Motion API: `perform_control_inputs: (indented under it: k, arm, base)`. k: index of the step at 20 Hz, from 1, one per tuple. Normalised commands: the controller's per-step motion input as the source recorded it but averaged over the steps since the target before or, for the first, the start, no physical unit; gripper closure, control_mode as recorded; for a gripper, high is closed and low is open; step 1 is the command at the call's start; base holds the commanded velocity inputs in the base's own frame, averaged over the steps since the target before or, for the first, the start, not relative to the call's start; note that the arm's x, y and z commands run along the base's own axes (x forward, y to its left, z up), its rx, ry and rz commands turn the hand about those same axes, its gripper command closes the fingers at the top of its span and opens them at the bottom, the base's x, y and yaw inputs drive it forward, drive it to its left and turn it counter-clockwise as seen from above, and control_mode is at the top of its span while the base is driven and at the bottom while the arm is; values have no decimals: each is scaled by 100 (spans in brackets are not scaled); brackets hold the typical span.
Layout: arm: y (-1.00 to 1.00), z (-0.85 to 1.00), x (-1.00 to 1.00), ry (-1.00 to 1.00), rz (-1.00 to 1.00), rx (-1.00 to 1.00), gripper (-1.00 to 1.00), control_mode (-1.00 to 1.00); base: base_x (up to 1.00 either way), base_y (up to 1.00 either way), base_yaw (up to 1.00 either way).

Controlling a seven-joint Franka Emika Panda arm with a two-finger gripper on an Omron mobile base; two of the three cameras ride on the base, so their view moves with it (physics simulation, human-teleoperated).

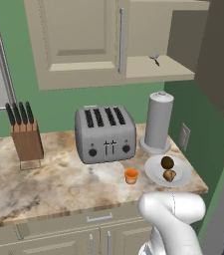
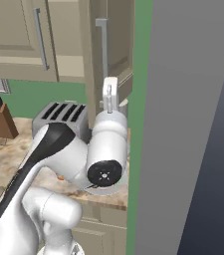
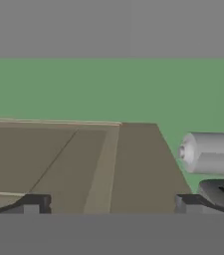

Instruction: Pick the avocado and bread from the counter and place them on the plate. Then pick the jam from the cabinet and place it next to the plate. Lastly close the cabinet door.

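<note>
I have the claw [image 3: 108, 204] spread wide with nothing between its tips, which sit at the bottom of the hand view facing the beige cabinet [image 3: 73, 164] and a grey cylinder at the right. In the left base view's lower right, the avocado [image 1: 167, 162] and bread [image 1: 169, 175] lie touching on the white plate [image 1: 153, 172]. The orange jam [image 1: 131, 176] stands just left of the plate on the table [image 1: 44, 184], below the open cabinet shelf at upper right.

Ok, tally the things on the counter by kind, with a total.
Knife block: 1
Toaster: 1
Paper towel roll: 1
Jam: 1
Plate: 1
Avocado, on the plate: 1
Bread, on the plate: 1
Total: 7
</note>
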Motion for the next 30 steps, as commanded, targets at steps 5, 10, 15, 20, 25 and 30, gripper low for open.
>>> perform_control_inputs:
  k: [5, 10, 15, 20, 25, 30]
  arm:
    - [93, 0, 0, -13, 0, -4, -100, -100]
    - [91, 9, 10, -4, 0, 0, -100, -100]
    - [61, 35, 64, 0, 3, 0, -100, -100]
    - [25, 10, 96, 5, 16, 1, -100, -100]
    - [-3, 0, 100, 11, 28, 10, -100, -100]
    - [-7, 0, 100, 3, 24, 7, -100, -100]
  base:
    - [0, 0, 0]
    - [0, 0, 0]
    - [0, 0, 0]
    - [0, 0, 0]
    - [0, 0, 0]
    - [0, 0, 0]
